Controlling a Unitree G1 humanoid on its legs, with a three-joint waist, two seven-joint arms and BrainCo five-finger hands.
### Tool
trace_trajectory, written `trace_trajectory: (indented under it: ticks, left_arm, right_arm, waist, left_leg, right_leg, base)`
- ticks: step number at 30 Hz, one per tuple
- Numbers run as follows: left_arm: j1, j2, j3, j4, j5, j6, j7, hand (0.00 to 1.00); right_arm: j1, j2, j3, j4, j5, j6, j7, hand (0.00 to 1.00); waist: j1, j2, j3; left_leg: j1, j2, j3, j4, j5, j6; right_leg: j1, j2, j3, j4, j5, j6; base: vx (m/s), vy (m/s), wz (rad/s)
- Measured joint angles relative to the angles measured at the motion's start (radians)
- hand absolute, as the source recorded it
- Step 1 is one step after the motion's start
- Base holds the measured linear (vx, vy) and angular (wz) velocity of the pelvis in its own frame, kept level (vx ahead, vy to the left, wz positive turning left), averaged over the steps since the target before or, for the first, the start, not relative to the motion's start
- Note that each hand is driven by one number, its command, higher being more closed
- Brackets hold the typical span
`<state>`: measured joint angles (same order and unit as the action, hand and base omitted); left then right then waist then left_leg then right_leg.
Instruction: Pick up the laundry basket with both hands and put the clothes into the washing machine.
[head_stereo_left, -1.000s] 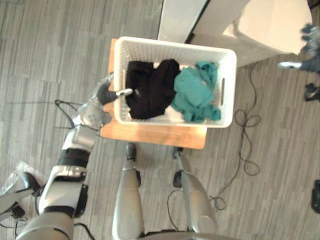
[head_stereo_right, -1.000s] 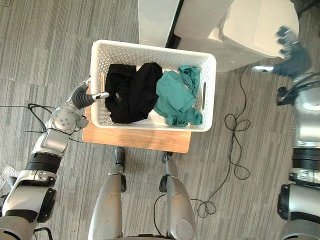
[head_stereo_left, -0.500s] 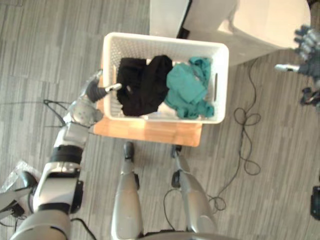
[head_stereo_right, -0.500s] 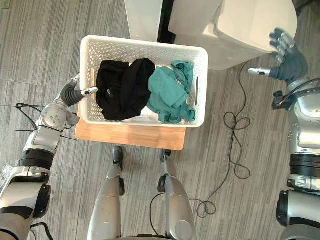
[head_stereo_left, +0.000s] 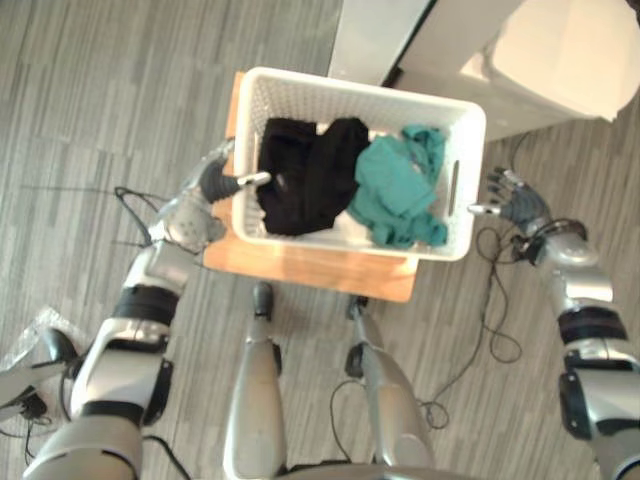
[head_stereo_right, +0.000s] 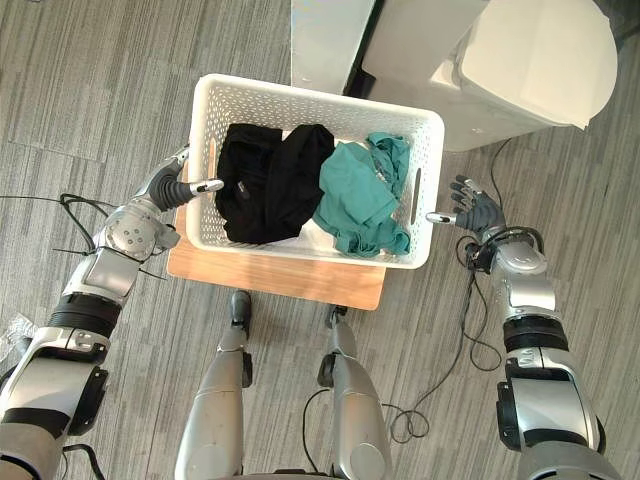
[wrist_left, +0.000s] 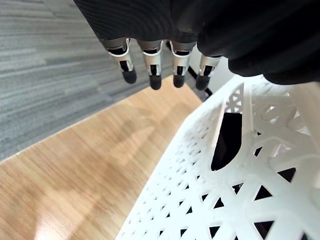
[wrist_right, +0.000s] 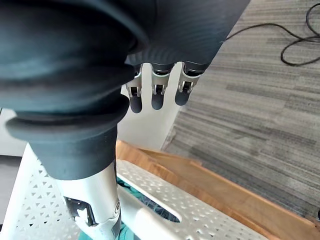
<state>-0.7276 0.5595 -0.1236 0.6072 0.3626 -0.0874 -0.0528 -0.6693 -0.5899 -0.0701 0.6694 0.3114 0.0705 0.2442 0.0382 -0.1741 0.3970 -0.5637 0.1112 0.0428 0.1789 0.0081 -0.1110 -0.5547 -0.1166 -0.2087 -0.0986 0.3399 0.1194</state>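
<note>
The white washing machine (head_stereo_right: 530, 60) stands behind the white laundry basket (head_stereo_right: 300, 100), which sits on a wooden tabletop (head_stereo_right: 280, 282) holding black clothes (head_stereo_right: 262, 180) and teal clothes (head_stereo_right: 358, 200). The left hand (head_stereo_right: 170, 188) is at the basket's left end, its fingers (wrist_left: 152, 75) straight outside the wall and its thumb over the rim. The right hand (head_stereo_right: 478, 212) is splayed at the right end with its thumb at the rim, grasping nothing.

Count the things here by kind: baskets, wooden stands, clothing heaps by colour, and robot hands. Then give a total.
White laundry basket: 1
Wooden stand: 1
Black clothing heap: 1
Teal clothing heap: 1
Robot hands, left hand and right hand: 2
Total: 6
</note>
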Motion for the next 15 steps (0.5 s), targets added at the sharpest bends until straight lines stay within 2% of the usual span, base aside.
trace_trajectory:
  ticks: [1,4,6,7,14,15]
  left_arm:
    - [-0.001,-0.001,0.001,0.005,0.0,0.005,0.013,0.0]
    - [-0.004,-0.005,0.001,0.022,-0.007,0.012,0.017,0.0]
    - [-0.001,-0.008,0.0,0.034,-0.007,0.017,0.017,0.0]
    - [-0.001,-0.009,-0.002,0.039,-0.007,0.021,0.018,0.0]
    - [-0.006,-0.025,-0.031,0.041,-0.009,0.019,0.033,0.0]
    - [-0.006,-0.028,-0.036,0.041,-0.009,0.017,0.033,0.0]
  right_arm:
    - [-0.025,0.012,0.017,0.025,0.02,-0.001,-0.001,0.0]
    - [-0.049,0.042,0.045,0.074,0.041,0.0,0.0,0.0]
    - [-0.061,0.06,0.074,0.115,0.039,0.006,0.001,0.0]
    - [-0.071,0.076,0.08,0.143,0.036,0.015,0.002,0.0]
    - [-0.091,0.108,0.089,0.181,0.031,0.021,0.001,0.0]
    - [-0.093,0.119,0.091,0.181,0.031,0.021,0.0,0.0]
  waist:
    - [0.0,0.0,0.0]
    - [0.002,-0.001,-0.01]
    - [-0.001,0.002,-0.032]
    - [-0.001,0.001,-0.037]
    - [0.001,-0.001,-0.049]
    - [0.003,-0.003,-0.052]
  left_leg:
    - [0.0,0.011,0.0,-0.001,-0.002,0.0]
    - [-0.003,0.012,-0.007,-0.007,0.0,-0.007]
    - [-0.017,0.012,-0.012,-0.007,0.01,-0.017]
    - [-0.018,0.012,-0.015,-0.009,0.021,-0.021]
    - [-0.033,0.009,-0.025,0.01,0.021,-0.022]
    - [-0.035,0.008,-0.028,0.013,0.019,-0.02]
  right_leg:
    - [-0.002,0.005,0.009,0.0,0.013,0.013]
    - [-0.007,0.011,0.017,0.0,0.007,0.023]
    - [-0.013,0.011,0.014,0.0,-0.047,0.065]
    - [-0.013,0.013,0.011,0.0,-0.056,0.037]
    - [-0.009,0.007,-0.01,0.0,-0.06,0.026]
    - [-0.008,0.007,-0.013,0.0,-0.051,0.007]
  base:
    - [-0.06,0.007,-0.08]
    - [-0.07,-0.008,-0.04]
    - [-0.04,-0.031,0.09]
    - [-0.03,-0.035,0.1]
    - [-0.02,0.006,0.08]
    - [-0.01,0.032,0.12]
